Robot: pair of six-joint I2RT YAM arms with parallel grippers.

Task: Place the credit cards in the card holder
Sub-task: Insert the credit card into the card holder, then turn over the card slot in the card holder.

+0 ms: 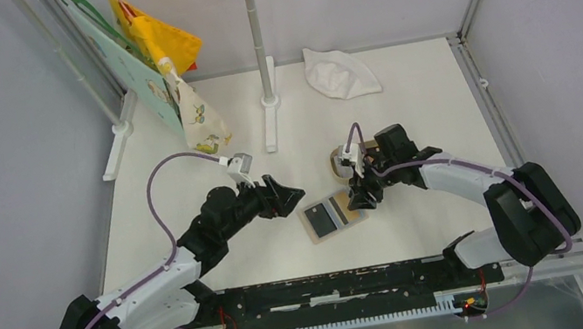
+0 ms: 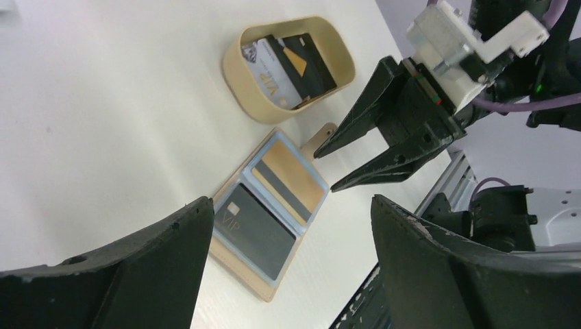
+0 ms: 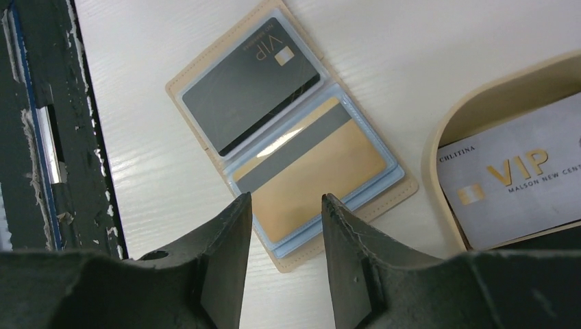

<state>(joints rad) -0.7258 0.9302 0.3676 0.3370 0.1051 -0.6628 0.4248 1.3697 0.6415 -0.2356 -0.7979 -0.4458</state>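
A: Where does the card holder (image 3: 291, 133) sit?

B: It lies open flat on the white table (image 1: 403, 111), between the two arms and just beside the tan tray (image 2: 250, 103), not touching it. Its beige outside shows only as a thin border, with a small tab sticking out toward the right arm. The inside is light blue, with a clear pocket on each half.

A: Are the pockets filled?

B: Both are. A black card (image 3: 250, 82) with a small chip and "VIP" lettering fills the half toward the left arm. An orange card (image 3: 315, 171) with a grey stripe along one long edge fills the half toward the right arm.

A: Are other cards about?

B: Two lie in the tray: a grey-white card (image 3: 514, 185) with gold "VIP" print and, overlapping it, a dark card (image 2: 308, 58) with a gold mark.

A: What of the grippers?

B: The left gripper (image 1: 297, 194) hangs near the holder's black-card side, its jaws spread wide and holding nothing. The right gripper (image 2: 327, 171) points down over the orange-card edge by the tab, its jaws parted by a narrower gap with nothing between them. Whether its tips touch the holder cannot be told.
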